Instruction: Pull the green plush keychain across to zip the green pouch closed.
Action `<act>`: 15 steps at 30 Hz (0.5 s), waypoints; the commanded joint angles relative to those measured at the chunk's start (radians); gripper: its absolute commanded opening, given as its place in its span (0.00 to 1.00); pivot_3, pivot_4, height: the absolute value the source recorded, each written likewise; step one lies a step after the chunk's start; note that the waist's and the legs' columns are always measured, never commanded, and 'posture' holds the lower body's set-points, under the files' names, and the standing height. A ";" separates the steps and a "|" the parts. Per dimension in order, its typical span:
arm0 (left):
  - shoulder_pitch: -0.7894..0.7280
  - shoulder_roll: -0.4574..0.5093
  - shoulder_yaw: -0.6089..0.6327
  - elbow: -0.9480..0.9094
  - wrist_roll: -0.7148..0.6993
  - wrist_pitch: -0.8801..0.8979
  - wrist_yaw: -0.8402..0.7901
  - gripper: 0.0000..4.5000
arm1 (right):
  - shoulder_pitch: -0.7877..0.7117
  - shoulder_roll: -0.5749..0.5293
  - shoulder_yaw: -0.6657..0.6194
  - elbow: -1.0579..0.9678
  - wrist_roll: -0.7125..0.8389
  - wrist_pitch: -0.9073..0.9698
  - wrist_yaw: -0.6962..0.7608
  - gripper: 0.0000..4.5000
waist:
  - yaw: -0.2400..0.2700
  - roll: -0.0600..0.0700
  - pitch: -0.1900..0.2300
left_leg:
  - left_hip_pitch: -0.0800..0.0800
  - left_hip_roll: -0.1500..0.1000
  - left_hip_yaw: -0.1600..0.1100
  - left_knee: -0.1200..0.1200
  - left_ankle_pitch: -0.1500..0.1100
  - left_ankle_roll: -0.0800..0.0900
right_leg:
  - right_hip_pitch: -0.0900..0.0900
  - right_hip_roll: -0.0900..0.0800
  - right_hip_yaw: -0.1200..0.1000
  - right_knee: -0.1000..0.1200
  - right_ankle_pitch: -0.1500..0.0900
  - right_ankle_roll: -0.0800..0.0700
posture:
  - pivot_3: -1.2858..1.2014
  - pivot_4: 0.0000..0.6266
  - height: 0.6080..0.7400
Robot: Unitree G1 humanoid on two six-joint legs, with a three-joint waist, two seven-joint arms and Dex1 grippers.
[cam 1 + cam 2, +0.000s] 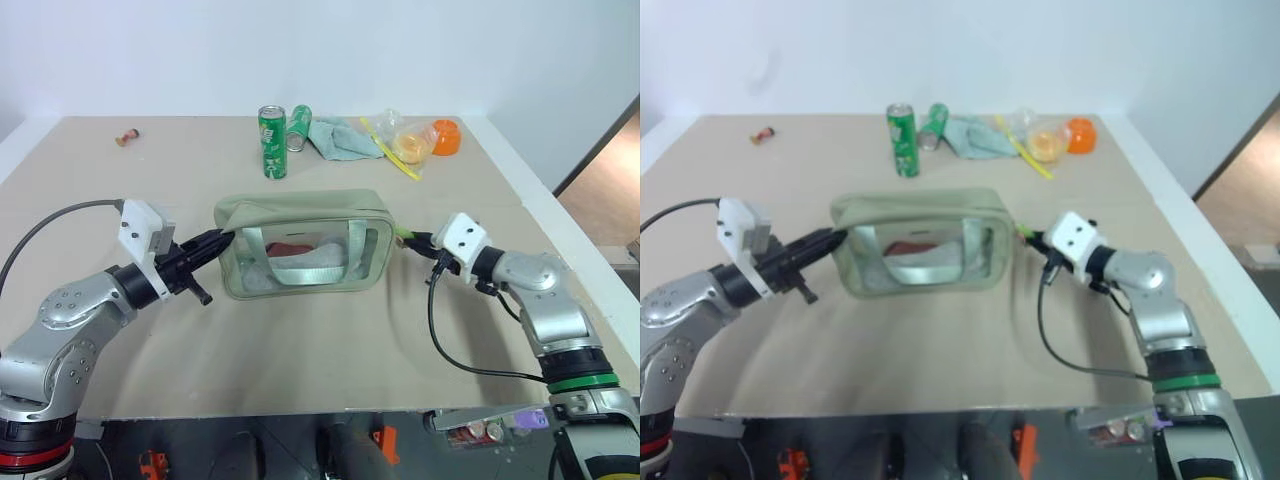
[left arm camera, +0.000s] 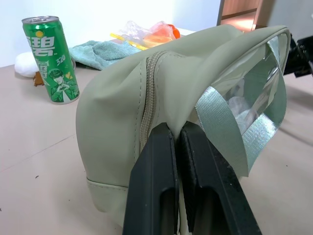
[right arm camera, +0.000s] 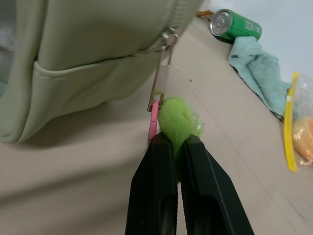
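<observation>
The right pincer point(image 3: 175, 142) is clamped on the green plush keychain point(image 3: 178, 117), its two black fingers pressed together around the fuzzy charm. A pink loop and a metal pull link the charm to the zipper slider at the right end of the green pouch point(image 1: 303, 243). The left pincer point(image 2: 178, 134) is pinched tight on the fabric at the pouch's opposite end, just beside the zipper track, which looks zipped along the top.

The pouch sits upright near the middle of the worktop point(image 1: 300, 350), strap handle hanging against its clear front panel, with something red and something pale inside. Toward the far edge stands a green soda can point(image 1: 272, 142); a second can point(image 1: 298, 126) lies tipped just beside it, touching a teal cloth point(image 1: 342, 139). A clear plastic bag point(image 1: 405, 142) with yellow and orange things lies toward the far right corner, and a small object point(image 1: 127, 136) toward the far left.
</observation>
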 commanded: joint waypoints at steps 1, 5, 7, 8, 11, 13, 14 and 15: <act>-0.002 0.007 0.010 -0.008 0.006 0.013 0.016 0.00 | 0.003 0.006 0.002 0.026 -0.026 -0.040 -0.017 0.01 | 0.000 0.000 0.000 | 0.000 0.000 0.000 0.000 0.000 0.000 | 0.000 0.000 0.000 0.000 0.000 0.000 | 0.52 0.24 1.00; 0.013 0.015 0.004 -0.011 0.022 0.005 0.010 0.00 | -0.002 0.019 -0.016 0.032 0.008 -0.042 -0.004 0.01 | 0.000 0.000 0.000 | 0.000 0.000 0.000 0.000 0.000 0.000 | 0.000 0.000 0.000 0.000 0.000 0.000 | 0.52 0.24 1.00; 0.025 0.000 0.020 -0.007 -0.015 0.023 0.010 0.08 | 0.005 0.028 -0.056 -0.002 0.097 0.030 0.030 0.08 | -0.001 0.000 0.000 | 0.000 0.000 0.000 0.000 0.000 0.000 | 0.000 0.001 0.000 0.000 0.000 0.000 | 0.52 0.24 1.00; 0.028 -0.005 0.027 -0.007 -0.031 0.029 0.011 0.17 | 0.012 0.026 -0.078 -0.020 0.142 0.067 0.048 0.15 | -0.001 0.000 0.000 | 0.000 0.000 0.000 0.000 0.000 0.000 | 0.000 0.001 0.000 0.000 0.000 0.000 | 0.52 0.24 1.00; 0.032 0.004 0.044 -0.006 -0.031 0.020 0.010 0.38 | 0.045 0.002 -0.119 -0.065 0.212 0.125 0.095 0.37 | 0.000 0.000 0.000 | 0.000 0.000 -0.001 0.000 0.000 0.000 | 0.000 0.000 0.000 0.000 0.000 0.000 | 0.52 0.24 1.00; 0.035 0.013 0.069 -0.005 -0.031 0.010 0.013 0.53 | 0.077 -0.022 -0.148 -0.100 0.255 0.154 0.130 0.52 | 0.000 0.000 0.000 | -0.001 0.000 -0.001 0.000 0.000 0.000 | 0.000 0.000 -0.001 0.000 0.000 0.000 | 0.52 0.24 1.00; 0.039 0.014 0.083 -0.006 -0.031 0.004 0.015 0.60 | 0.096 -0.032 -0.166 -0.120 0.282 0.173 0.145 0.60 | 0.001 0.000 0.000 | -0.001 0.000 0.000 0.000 0.000 0.000 | 0.000 0.000 0.000 0.000 0.000 0.000 | 0.52 0.24 1.00; 0.050 0.015 0.098 -0.009 -0.023 -0.008 0.019 0.67 | 0.122 -0.041 -0.190 -0.145 0.312 0.201 0.156 0.67 | 0.001 0.000 0.000 | -0.001 0.000 0.000 0.000 0.000 0.000 | 0.000 0.000 0.000 0.000 0.000 0.000 | 0.52 0.24 1.00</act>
